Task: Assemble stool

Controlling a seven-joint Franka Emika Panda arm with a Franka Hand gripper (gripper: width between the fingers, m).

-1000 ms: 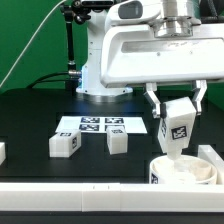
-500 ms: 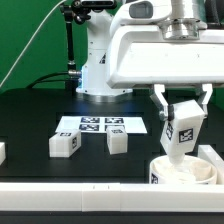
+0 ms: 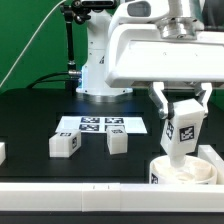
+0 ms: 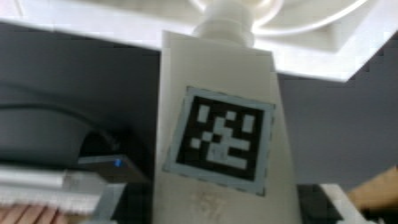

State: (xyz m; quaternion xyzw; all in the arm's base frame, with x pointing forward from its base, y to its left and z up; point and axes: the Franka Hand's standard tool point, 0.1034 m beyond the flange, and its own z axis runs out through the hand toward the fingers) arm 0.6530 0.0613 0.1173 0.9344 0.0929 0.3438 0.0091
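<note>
My hand (image 3: 181, 112) is clamped on a short blocky white plastic leg (image 3: 182, 136), one finger on either side of its upper end; the held leg hangs nearly upright, leaning slightly, with a black-and-white square tag facing the exterior camera. In the wrist view the same leg (image 4: 217, 120) runs lengthwise through the frame, its tag clear, its far end pointing at a blurred white shape I cannot identify. Directly below the held leg sits the low round white ring-shaped seat (image 3: 186, 170), on the black counter (image 3: 30, 120) near the exterior view's right; the leg's lower end reaches the seat's top edge, but I cannot tell whether they touch. Further out, toward the exterior view's left, a second white leg (image 3: 117, 141) lies loose just in front of the marker board (image 3: 100, 124); a third white leg (image 3: 64, 144) lies near it, the two apart. A long white border rail (image 3: 80, 190) runs along the counter's near edge.
</note>
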